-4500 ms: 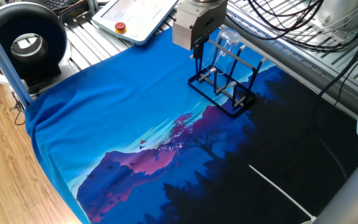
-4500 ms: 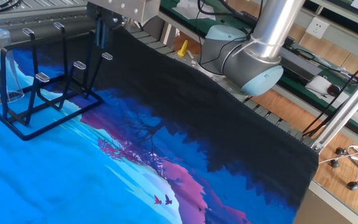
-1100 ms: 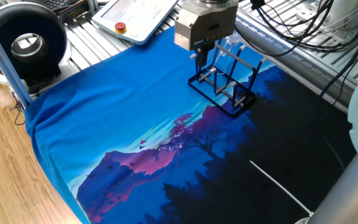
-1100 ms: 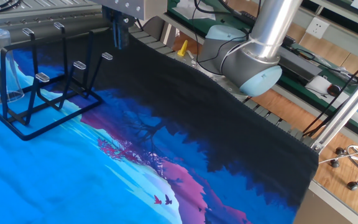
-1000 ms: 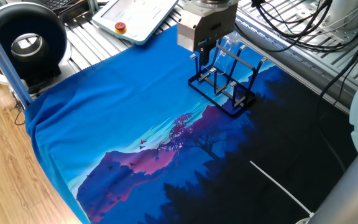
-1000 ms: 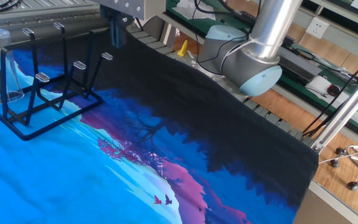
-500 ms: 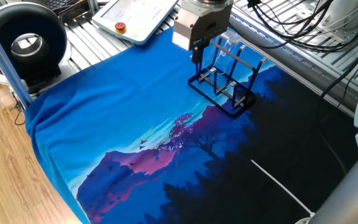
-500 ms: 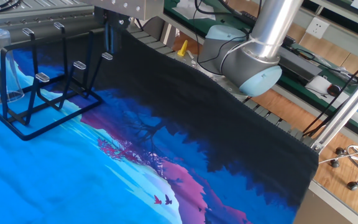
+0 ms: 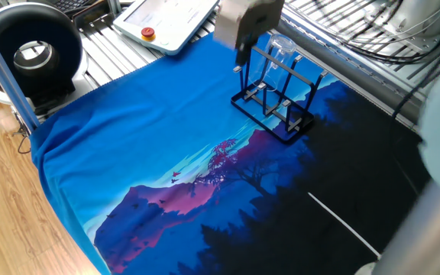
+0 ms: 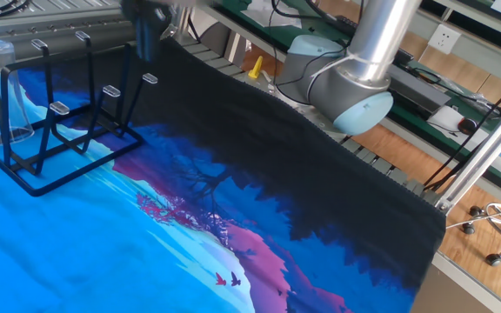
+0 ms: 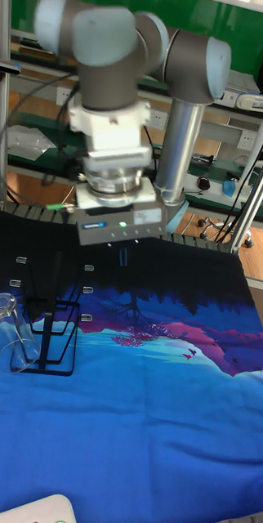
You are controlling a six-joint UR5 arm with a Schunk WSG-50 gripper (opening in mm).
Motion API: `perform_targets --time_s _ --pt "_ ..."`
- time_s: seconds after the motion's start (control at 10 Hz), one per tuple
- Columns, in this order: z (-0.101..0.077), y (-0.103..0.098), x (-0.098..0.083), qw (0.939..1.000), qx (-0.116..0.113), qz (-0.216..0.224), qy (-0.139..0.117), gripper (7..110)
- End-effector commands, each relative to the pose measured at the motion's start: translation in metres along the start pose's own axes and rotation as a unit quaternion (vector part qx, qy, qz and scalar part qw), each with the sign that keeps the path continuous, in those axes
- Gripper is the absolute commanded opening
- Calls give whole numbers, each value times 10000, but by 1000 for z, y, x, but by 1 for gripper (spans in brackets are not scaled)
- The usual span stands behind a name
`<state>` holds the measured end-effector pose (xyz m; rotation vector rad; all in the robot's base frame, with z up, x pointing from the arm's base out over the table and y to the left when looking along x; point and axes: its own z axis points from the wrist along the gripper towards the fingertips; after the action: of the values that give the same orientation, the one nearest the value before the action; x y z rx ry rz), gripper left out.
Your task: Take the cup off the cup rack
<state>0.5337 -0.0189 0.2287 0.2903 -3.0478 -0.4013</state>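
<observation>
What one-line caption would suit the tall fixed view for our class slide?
Robot arm's hand hovers above a blue cloth, beside a black wire rack holding an upturned clear cup.

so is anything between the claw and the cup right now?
Yes. The cup hangs upside down at one end of the cup rack, and the claw hovers by the opposite end. The rack's upright pegs stand between them. No other object is visible in that gap.
</observation>
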Motion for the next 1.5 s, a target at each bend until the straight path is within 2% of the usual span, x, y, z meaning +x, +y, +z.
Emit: perform_targets --time_s 0.0,0.1,0.2,0.4,0.5,0.6,0.8,1.1,1.3,1.4 --pt "-52 -46 -15 9989 -362 -296 41 7" --pt "-58 -75 -21 9986 -307 -437 66 7" --pt "-56 -108 -28 9976 -248 -646 44 7" --pt "-31 -146 -26 9967 -221 -781 57 7" --pt "-18 -169 -24 9968 26 -781 138 7" --pt "-6 -185 -21 9966 161 -773 222 7" --pt "7 -193 -24 9960 181 -849 205 7" --pt "-7 -173 -23 9964 -22 -830 166 7" --pt "-7 -182 -24 9987 179 -438 168 7" --pt "-7 -184 -26 9997 225 -31 110 7"
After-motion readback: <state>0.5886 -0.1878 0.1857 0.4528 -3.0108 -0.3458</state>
